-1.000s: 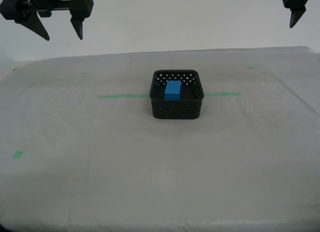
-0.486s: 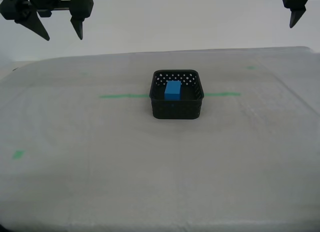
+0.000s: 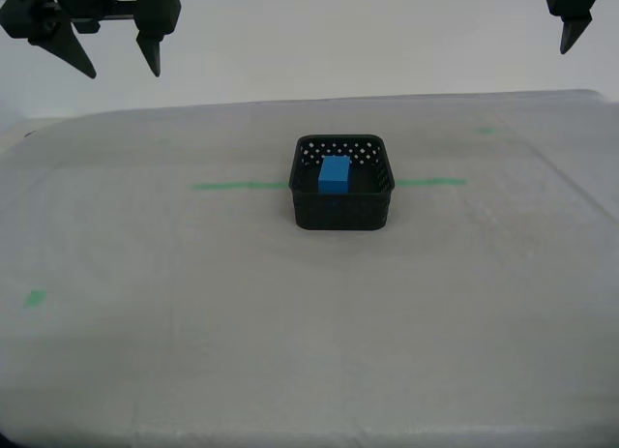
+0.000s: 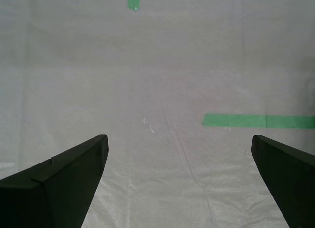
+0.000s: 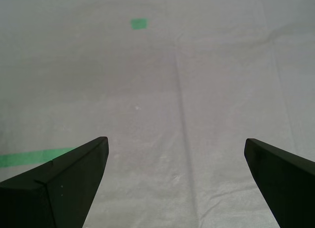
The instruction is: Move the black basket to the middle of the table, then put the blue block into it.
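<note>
The basket [image 3: 342, 183] sits about mid-surface, well clear of every edge, squarely across the long green tape line [image 3: 239, 186], which shows on both sides of it. The block [image 3: 335, 173] rests inside the basket, toward its far wall, upright and below the rim as far as the exterior view lets me judge. My first pincer [image 5: 174, 188] is spread wide with nothing between its tips; under it lie only the wrinkled surface [image 3: 193, 303], one end of a green strip and a small green mark. My second pincer [image 4: 177, 186] is equally wide and empty, over bare cover and another piece of green tape. In the exterior view two arms hang high above the far corners, well apart from the basket; I cannot tell from the wrist views which is which. To my eye both parts of the task look done, so the step in hand is simply to finish cleanly: hold both arms high and away, make no pass over the basket, and avoid dragging the loose cover, which could shift the basket off centre.
</note>
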`<state>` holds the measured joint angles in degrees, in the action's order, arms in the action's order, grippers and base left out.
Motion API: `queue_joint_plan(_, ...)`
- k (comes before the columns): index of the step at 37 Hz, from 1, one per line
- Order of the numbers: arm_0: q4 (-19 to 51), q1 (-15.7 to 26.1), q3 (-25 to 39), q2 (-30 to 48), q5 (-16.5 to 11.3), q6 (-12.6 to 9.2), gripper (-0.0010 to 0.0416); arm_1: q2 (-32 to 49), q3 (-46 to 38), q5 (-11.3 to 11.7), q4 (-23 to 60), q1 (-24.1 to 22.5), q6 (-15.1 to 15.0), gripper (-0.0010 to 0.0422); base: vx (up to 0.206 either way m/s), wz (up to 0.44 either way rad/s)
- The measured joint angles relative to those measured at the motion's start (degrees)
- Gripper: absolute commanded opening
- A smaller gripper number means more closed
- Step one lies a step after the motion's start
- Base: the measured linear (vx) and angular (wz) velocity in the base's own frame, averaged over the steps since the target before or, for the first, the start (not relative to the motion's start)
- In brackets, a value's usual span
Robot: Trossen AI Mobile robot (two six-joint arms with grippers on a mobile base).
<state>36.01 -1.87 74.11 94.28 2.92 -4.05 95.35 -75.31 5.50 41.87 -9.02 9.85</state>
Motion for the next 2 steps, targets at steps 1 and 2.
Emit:
queue_joint_plan(1, 0.0, 0.0, 0.0, 0.0, 0.0, -0.02, 0.0387, 0.0, 0.0, 0.0, 0.0, 0.0, 0.0, 0.04, 0.0, 0.0)
queue_joint_plan(2, 0.0, 0.0, 0.0, 0.0, 0.0, -0.02, 0.0387, 0.0, 0.0, 0.0, 0.0, 0.0, -0.02, 0.04, 0.0, 0.0)
